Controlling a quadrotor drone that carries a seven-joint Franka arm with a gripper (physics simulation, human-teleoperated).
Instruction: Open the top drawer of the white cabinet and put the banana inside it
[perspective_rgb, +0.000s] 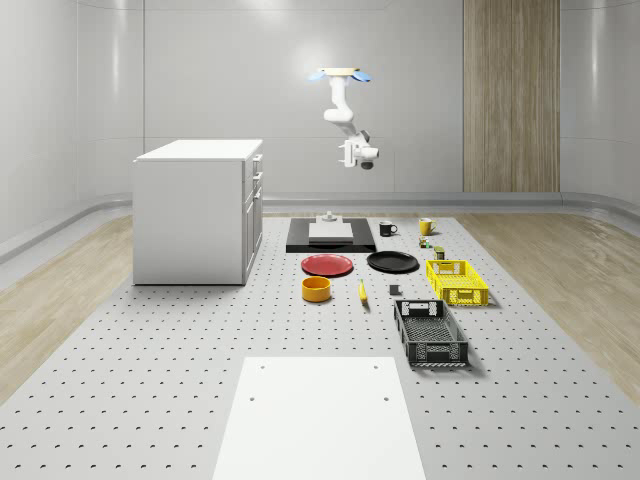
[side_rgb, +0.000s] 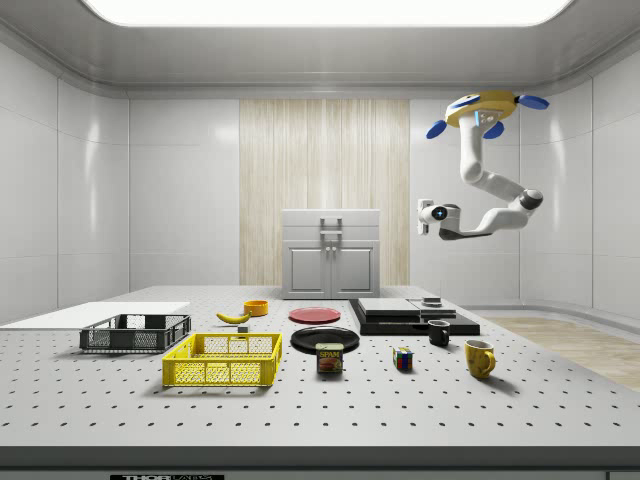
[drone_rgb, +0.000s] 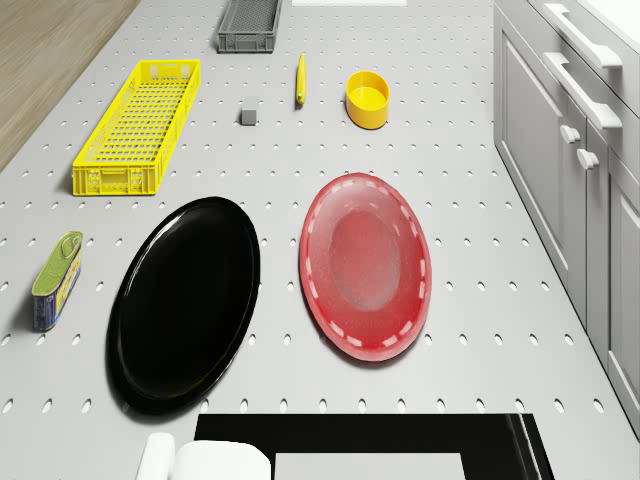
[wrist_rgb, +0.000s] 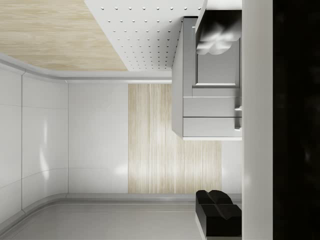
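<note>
the drone (perspective_rgb: 341, 74) hovers high above the black platform (perspective_rgb: 331, 240), gripper (perspective_rgb: 352, 156) in midair facing the cabinet (perspective_rgb: 198, 210); jaw state cannot be told. the banana (perspective_rgb: 362, 291) lies on the table.

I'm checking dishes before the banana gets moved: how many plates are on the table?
2. The red plate lies nearer the white cabinet, and the black plate lies beside it on the whole-scene view's right. Both sit just in front of the black platform. None seems hidden.

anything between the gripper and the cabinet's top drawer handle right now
Nothing visible does. The drone hovers above the black platform, with the gripper held high at about drawer height, facing the white cabinet. The air between them looks open.
</note>
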